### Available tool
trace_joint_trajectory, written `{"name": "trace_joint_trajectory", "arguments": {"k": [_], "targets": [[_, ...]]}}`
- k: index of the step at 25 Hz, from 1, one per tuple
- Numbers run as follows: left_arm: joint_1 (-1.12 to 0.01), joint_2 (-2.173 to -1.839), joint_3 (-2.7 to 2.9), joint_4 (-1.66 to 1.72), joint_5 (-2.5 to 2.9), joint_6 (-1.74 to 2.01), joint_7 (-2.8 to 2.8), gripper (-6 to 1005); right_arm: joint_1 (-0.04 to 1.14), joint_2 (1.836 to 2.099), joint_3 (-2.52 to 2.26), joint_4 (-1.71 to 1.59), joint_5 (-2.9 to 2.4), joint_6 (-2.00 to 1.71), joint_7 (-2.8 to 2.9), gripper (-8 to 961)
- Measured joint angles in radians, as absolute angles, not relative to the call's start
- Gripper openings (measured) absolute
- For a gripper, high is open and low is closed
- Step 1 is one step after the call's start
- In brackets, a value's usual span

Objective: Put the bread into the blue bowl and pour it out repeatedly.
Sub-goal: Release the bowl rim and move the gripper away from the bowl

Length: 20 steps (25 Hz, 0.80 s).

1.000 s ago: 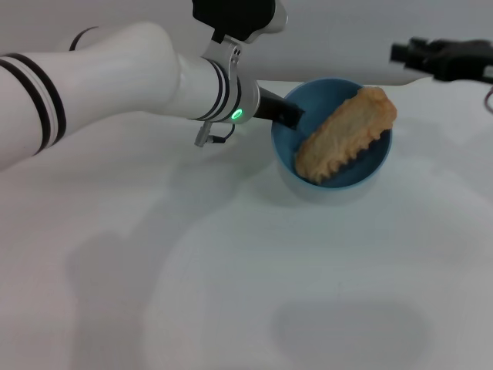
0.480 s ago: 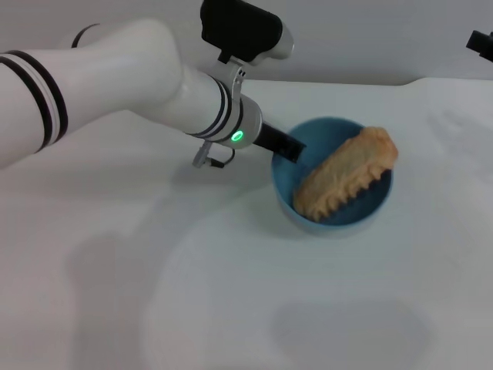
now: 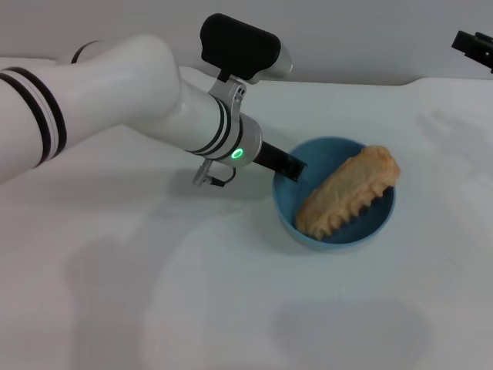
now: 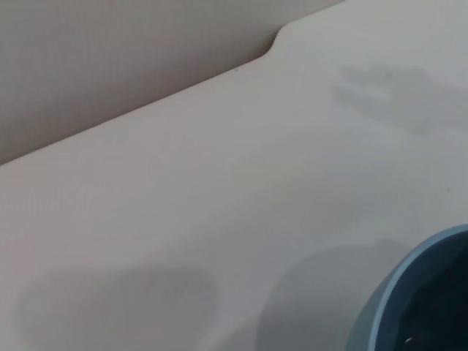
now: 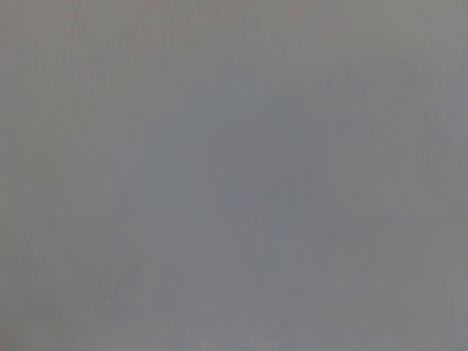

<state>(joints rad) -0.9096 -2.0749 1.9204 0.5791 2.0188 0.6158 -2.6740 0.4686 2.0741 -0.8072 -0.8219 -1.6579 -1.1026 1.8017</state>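
Observation:
The blue bowl (image 3: 290,214) is on or just above the white table, right of the middle in the head view. The bread (image 3: 347,191) lies slanted in it, golden-tan side with the scalloped edge up, one end resting over the far right rim. My left gripper (image 3: 290,165) is shut on the bowl's left rim, one black finger showing over the edge. The left wrist view catches only a piece of the blue bowl (image 4: 413,296). My right gripper (image 3: 473,44) hangs at the far right edge of the head view, well apart from the bowl.
The white table (image 3: 231,308) spreads out in front of the bowl and to both sides. A grey wall (image 4: 110,58) runs along the table's far edge. The right wrist view shows only flat grey.
My left arm has brought the bowl with the bread toward the front of the table. My right gripper has drawn back to the far right edge.

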Motion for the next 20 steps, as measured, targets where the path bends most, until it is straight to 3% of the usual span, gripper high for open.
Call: {"name": "trace_joint_trajectory", "arguments": {"k": [14,20], "targets": [[-0.903,-2.077,1.979,0.575,2.007,0.587,-2.672,14,0.475,2.072,-0.807,-0.802,-1.636,-1.103,1.796,431],[-0.893,-2.077,1.983,0.581,2.006,0.567,-2.672,68,0.475,2.072,-0.81,-0.786,-1.635,-1.103,1.796,427]]}}
